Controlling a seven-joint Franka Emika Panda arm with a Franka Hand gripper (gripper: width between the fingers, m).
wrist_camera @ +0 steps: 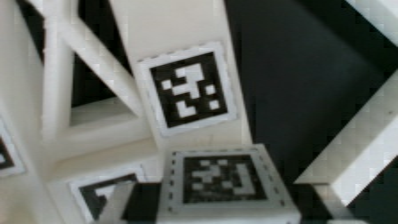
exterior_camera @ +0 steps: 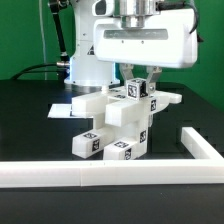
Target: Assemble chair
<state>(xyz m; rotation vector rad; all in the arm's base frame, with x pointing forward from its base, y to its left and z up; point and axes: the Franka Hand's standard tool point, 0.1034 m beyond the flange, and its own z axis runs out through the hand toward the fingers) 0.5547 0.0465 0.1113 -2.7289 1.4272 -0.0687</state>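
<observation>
The chair (exterior_camera: 115,125) stands near the middle of the black tabletop (exterior_camera: 30,135), a little way behind the long white rail (exterior_camera: 100,172) that runs along the near edge and turns back on the exterior view's right. It already reads as one joined cluster. Several blocky white pieces with square tags are stacked and locked against each other, and lower blocks reach toward the near rail.

The gripper (exterior_camera: 139,84) comes straight down on the upper part of this cluster. Its two fingers sit on either side of a tagged piece at the top and appear to pinch it. The wrist view shows white bars crossing close under the camera, one bearing a large tag (wrist_camera: 192,88), with a second tag (wrist_camera: 217,178) on a block below it.

Much of the build looks done, judging by how many pieces already sit together. A flat white piece (exterior_camera: 62,110) lies on the tabletop just left of the chair. I cannot tell whether it is a part still to be fitted. Whether the pinched piece is fully seated is also unclear, so at least that joint may need finishing.
</observation>
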